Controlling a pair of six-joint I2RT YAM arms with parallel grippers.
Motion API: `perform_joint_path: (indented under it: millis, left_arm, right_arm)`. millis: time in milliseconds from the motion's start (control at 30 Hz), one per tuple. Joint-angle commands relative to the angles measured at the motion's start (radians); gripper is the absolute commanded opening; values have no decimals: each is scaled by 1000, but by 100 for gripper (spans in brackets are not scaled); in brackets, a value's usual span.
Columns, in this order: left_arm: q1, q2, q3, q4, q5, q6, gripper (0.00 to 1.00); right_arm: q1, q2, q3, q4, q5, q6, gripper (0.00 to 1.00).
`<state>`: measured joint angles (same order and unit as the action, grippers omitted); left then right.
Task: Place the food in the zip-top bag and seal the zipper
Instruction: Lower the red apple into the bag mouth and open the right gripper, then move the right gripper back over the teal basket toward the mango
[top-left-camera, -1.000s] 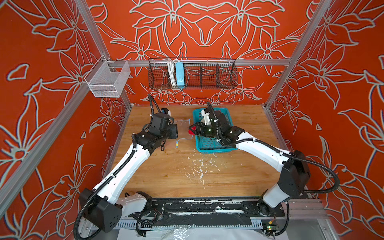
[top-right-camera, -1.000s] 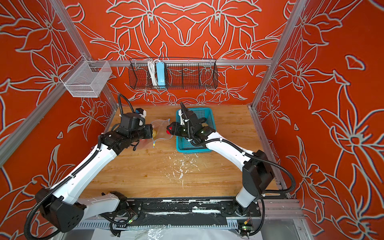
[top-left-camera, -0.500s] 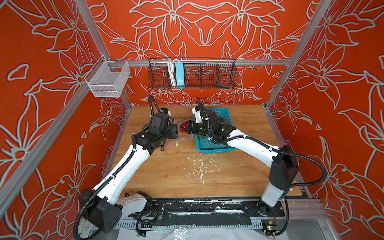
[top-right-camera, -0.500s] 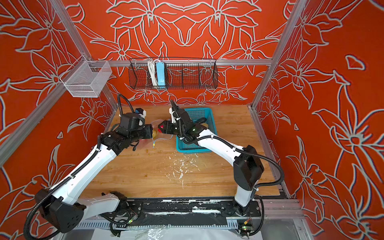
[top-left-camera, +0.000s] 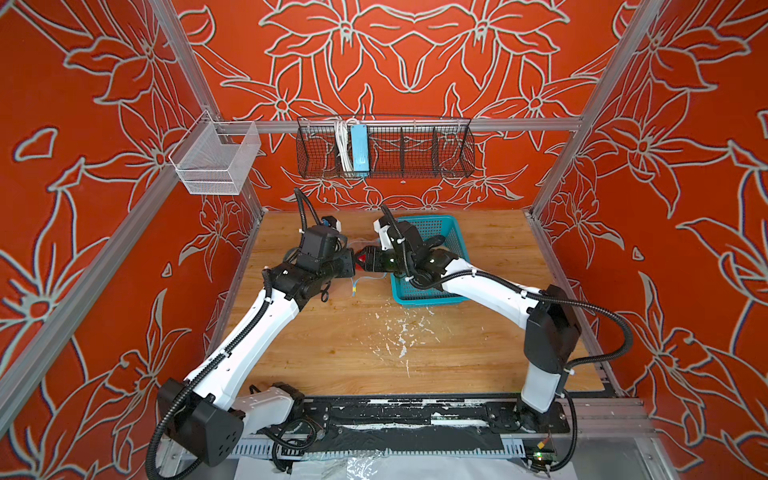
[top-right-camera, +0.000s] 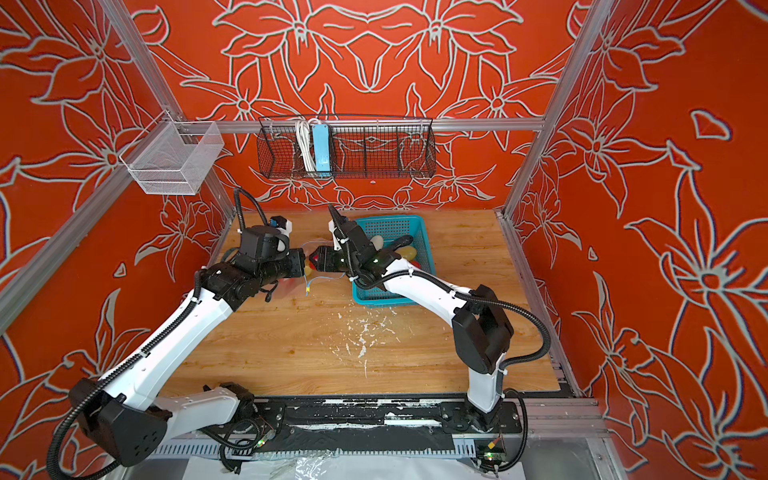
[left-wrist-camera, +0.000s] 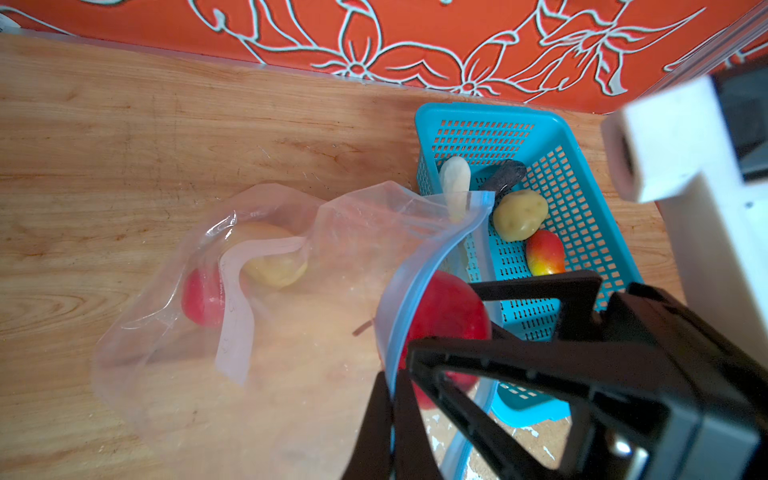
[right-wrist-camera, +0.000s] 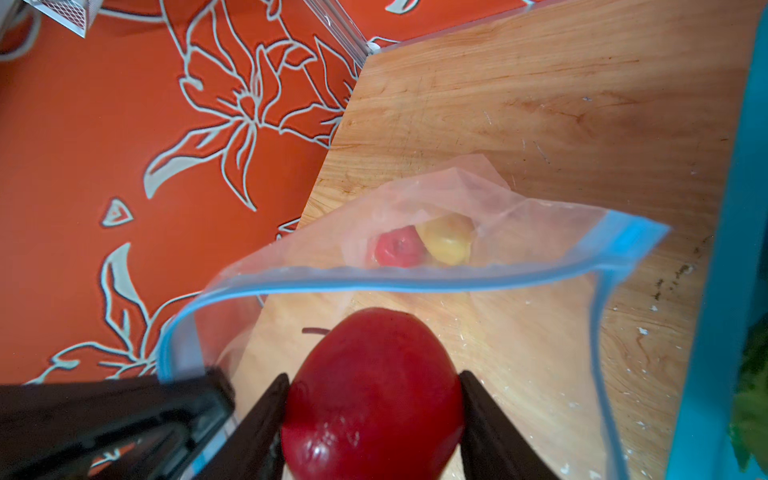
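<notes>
Basket (left-wrist-camera: 478, 110) with leftover food is my landmark. The bag (left-wrist-camera: 208, 353) lies just beside it, mouth turned toward it. My left gripper (left-wrist-camera: 392, 399) is pinched tight on the blue zipper strip (right-wrist-camera: 374, 282), lifting it so the mouth gapes. My right gripper (right-wrist-camera: 373, 380), jaws half spread, squeezes an apple (right-wrist-camera: 370, 415) at that mouth. Deeper in, farther from the basket, sit a tomato (left-wrist-camera: 203, 299) and a potato (left-wrist-camera: 274, 266). I can read no writing on the white label patch (left-wrist-camera: 237, 316).
</notes>
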<state>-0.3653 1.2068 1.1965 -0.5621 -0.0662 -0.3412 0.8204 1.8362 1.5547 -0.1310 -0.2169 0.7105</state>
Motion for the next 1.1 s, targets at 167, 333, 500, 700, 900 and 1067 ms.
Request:
perform_joint_path:
  millis: [167, 333, 500, 700, 900, 1067]
  left_arm:
    - [8, -21, -9, 8, 2, -6, 0]
    - [8, -21, -9, 8, 2, -7, 0]
    - [8, -20, -9, 8, 0, -6, 0]
    - [7, -21, -9, 8, -1, -7, 0]
    - [8, -24, -9, 10, 4, -8, 0]
    - [8, -30, -10, 10, 6, -9, 0]
  right_arm:
    - [17, 21, 55, -19, 17, -18, 59]
    - [19, -7, 41, -37, 30, -30, 73]
    - [19, -43, 14, -46, 41, -40, 98]
    - [19, -99, -31, -70, 56, -55, 98]
    - [17, -179, -80, -133, 126, -91, 98]
    - [16, -237, -107, -206, 208, -125, 98]
